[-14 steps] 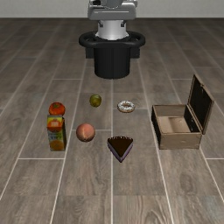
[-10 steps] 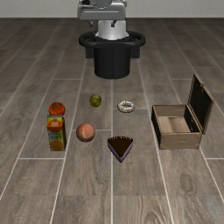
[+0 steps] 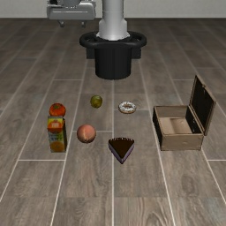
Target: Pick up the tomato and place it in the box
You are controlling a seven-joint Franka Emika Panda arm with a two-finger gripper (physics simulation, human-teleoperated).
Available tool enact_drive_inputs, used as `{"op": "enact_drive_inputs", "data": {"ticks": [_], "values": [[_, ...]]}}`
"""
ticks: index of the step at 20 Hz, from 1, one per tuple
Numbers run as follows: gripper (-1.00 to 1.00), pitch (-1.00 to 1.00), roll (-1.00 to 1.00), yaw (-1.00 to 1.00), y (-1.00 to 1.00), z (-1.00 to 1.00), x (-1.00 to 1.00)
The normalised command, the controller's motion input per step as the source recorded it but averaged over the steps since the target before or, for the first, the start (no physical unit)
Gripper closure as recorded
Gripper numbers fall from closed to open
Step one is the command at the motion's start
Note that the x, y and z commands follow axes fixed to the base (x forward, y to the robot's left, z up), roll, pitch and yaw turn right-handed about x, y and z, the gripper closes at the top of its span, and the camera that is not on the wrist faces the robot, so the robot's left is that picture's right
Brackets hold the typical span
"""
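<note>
Nearest the viewer sits a dark cake slice (image 3: pixel 121 148) on the wood-plank floor (image 3: pixel 168 199). Just beyond it, toward the exterior view's left, is a pinkish peach (image 3: pixel 86 133), and farther left stands an orange juice carton (image 3: pixel 56 137). On the exterior view's right is the box (image 3: pixel 177 126). Its lid (image 3: pixel 203 100) is propped up on the right side and its inside is bare.

The tomato (image 3: pixel 57 110) lies on the floor directly behind the carton, close against it or touching it; I cannot tell which. It is well apart from the box. Farther back, in the middle, are a small doughnut (image 3: pixel 128 107) and a green fruit (image 3: pixel 96 101). Behind those stands the robot's black pedestal (image 3: pixel 112 53).

The gripper (image 3: pixel 64 12) is high at the far edge, left of the arm's column, and nowhere near the tomato. I cannot tell whether the claw is released or clenched.

The step in hand looks like the approach, with nothing grasped. To do it well:

- Come down on the tomato from straight above.
- Line up the grasp so the jaws close left and right, because the carton crowds the near side.
- Lift high enough to clear the peach, the cake and the box wall on the way to the box.
</note>
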Motion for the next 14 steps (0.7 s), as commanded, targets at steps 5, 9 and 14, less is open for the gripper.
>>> {"op": "enact_drive_inputs", "data": {"ticks": [5,9,14], "values": [[-1.00,0.00,0.00,0.00,-1.00,0.00,0.00],[-1.00,0.00,0.00,0.00,0.00,0.00,1.00],[-1.00,0.00,0.00,0.00,0.00,0.00,1.00]]}}
